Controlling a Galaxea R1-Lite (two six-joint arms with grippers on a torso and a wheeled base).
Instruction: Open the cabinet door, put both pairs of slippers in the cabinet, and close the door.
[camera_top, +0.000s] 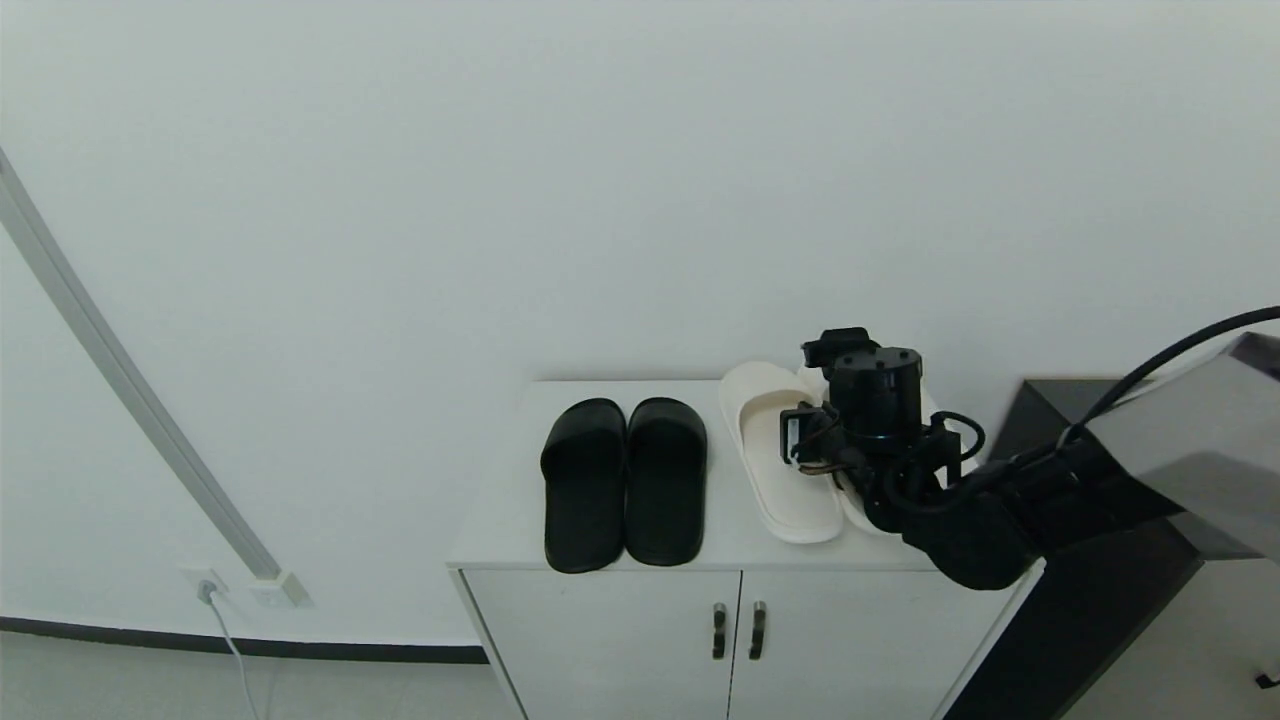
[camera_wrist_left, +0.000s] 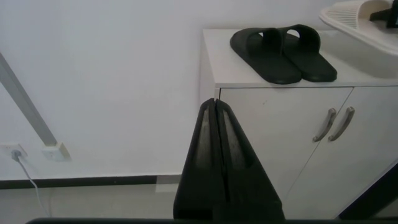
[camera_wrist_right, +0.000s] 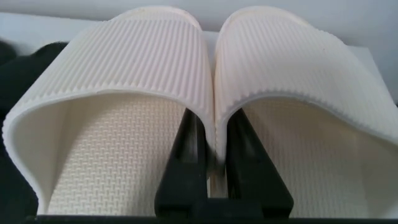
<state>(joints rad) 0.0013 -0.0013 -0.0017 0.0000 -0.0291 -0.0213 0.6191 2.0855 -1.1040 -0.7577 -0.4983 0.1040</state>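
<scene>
On top of the cabinet (camera_top: 600, 640), whose doors (camera_top: 840, 650) are both closed, the black slippers (camera_top: 625, 480) lie toward its left end and the white slippers (camera_top: 775, 470) are held just above its right part. The right gripper (camera_wrist_right: 214, 134) has one finger inside each white slipper and seems to pinch their adjoining strap walls between nearly closed fingers. The left gripper (camera_wrist_left: 215, 109), fingers pressed together and empty, hangs in front of the cabinet's left corner, higher than its top.

Gap between black slippers (camera_top: 625, 483) and white slippers (camera_top: 775, 455)
</scene>
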